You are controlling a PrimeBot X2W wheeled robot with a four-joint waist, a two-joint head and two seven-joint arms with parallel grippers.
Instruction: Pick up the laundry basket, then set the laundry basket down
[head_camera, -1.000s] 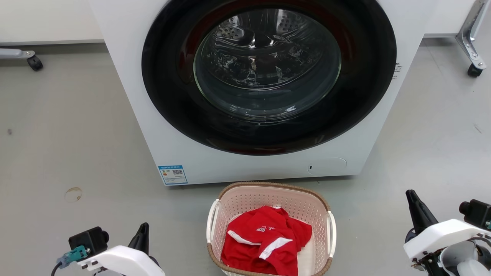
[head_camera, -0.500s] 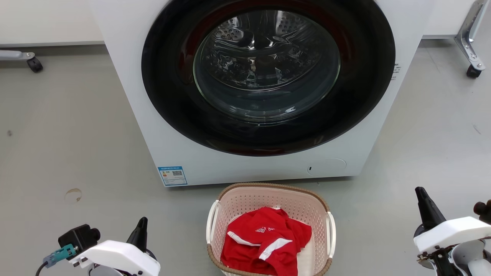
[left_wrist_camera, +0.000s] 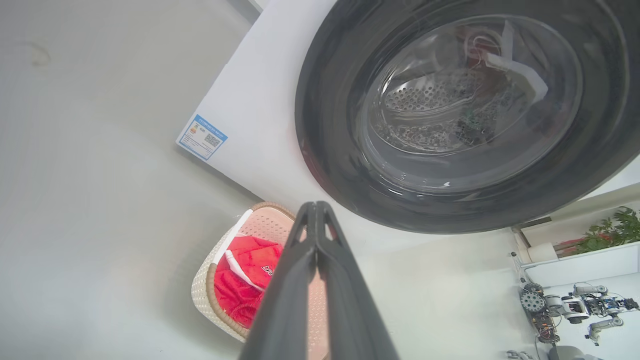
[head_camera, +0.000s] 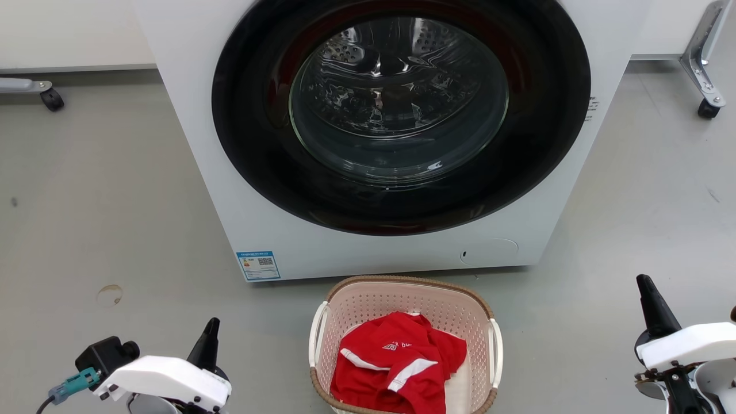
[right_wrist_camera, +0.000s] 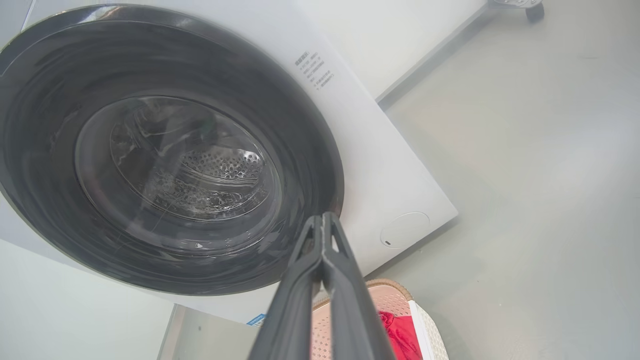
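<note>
The laundry basket point(head_camera: 402, 296) is pale pink-beige with a brown woven-look rim and white side handles. It stands on the floor just in front of the washing machine and holds a red garment point(head_camera: 397, 359). My left gripper point(head_camera: 212, 323) is shut and hangs well to the basket's left, apart from it. To the basket's far right, my right gripper point(head_camera: 643, 280) is shut as well, holding nothing. The basket point(left_wrist_camera: 222, 250) shows behind my shut left gripper point(left_wrist_camera: 316, 205) in the left wrist view. In the right wrist view my right gripper point(right_wrist_camera: 325, 216) points at the machine, the basket point(right_wrist_camera: 390, 292) below it.
A white front-loading washing machine point(head_camera: 241, 190) with a closed dark round door point(head_camera: 399, 109) stands behind the basket. Grey floor point(head_camera: 103, 218) spreads to both sides. Wheeled frame legs stand at the far left point(head_camera: 50, 98) and far right point(head_camera: 704, 103).
Both grippers have drifted outward and slightly higher in the head view, away from the basket. The head camera has shifted slightly. The basket has not moved.
</note>
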